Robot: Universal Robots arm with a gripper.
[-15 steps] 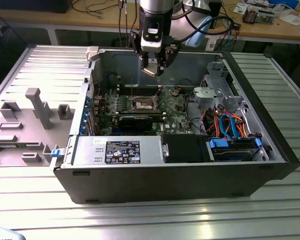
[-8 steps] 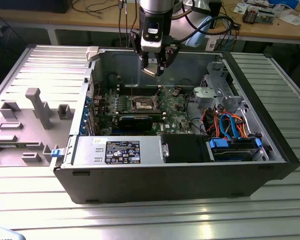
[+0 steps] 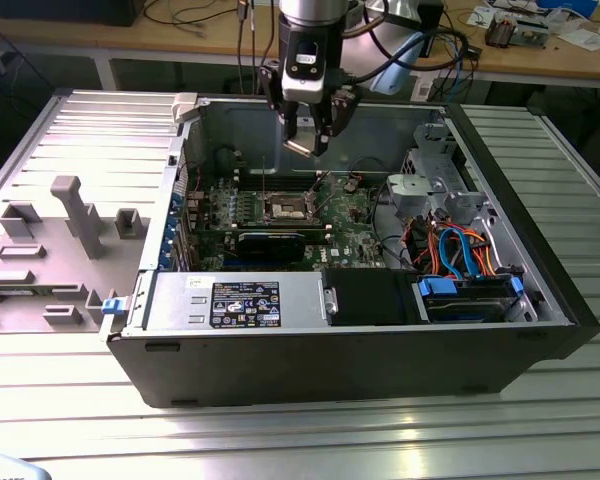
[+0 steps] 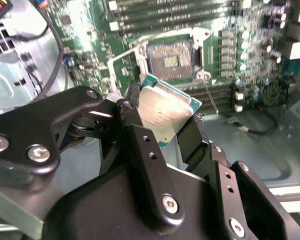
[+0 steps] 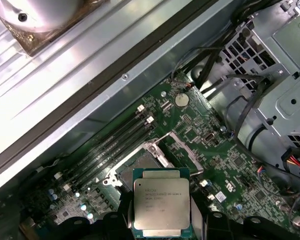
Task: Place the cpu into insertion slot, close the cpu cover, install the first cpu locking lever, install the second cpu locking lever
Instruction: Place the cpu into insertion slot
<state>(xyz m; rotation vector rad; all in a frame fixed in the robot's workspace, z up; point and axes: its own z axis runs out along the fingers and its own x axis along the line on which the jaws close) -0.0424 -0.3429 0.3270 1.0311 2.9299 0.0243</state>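
My gripper (image 3: 307, 143) hangs inside the open computer case, above the motherboard and a little toward the case's back wall. It is shut on the cpu (image 4: 166, 111), a flat square chip with a silvery-tan top (image 5: 161, 204) clamped by two opposite edges between the black fingers (image 4: 134, 116). The insertion slot (image 4: 170, 59) lies uncovered below it, a dark square with a silvery rim (image 3: 285, 208), partly hidden behind the chip in the first wrist view. The cpu cover (image 5: 184, 153) stands swung up beside the slot. Thin locking levers (image 4: 210, 98) stick up at the slot's sides.
Long memory slots (image 5: 117, 141) run beside the socket. A metal drive cage (image 3: 435, 185) with orange and blue cables (image 3: 460, 250) fills the case at the exterior view's right. A black card (image 3: 272, 240) and power supply (image 3: 245, 300) sit nearer the front. A grey fixture plate (image 3: 50, 245) lies outside.
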